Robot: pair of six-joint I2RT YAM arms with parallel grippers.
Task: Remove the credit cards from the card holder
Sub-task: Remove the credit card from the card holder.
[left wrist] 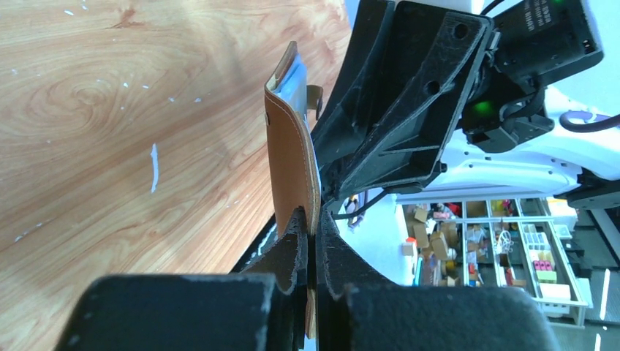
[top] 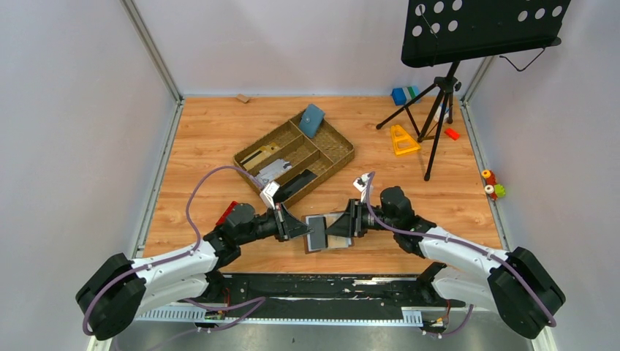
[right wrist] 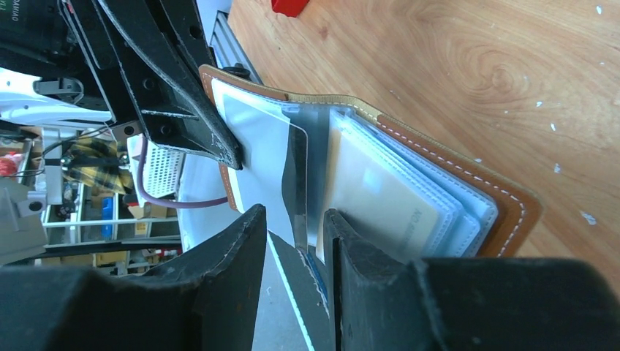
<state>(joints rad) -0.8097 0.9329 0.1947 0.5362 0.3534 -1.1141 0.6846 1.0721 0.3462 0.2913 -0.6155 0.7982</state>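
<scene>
The card holder [top: 319, 232] was held open over the surface [top: 197, 139], the left jaws pinched tight on its brown cover and the right jaws a little open around a clear sleeve [right wrist: 311, 175], so next they likely had to nip a card and pull.

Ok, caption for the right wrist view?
Right fingers straddle a clear sleeve of the open card holder; left fingers pinch its cover.

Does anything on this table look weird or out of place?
Nothing looks spilled or broken. The teal pouch sits tilted in the tray's far corner, and small toys lie scattered around the music stand's legs on the right.
</scene>
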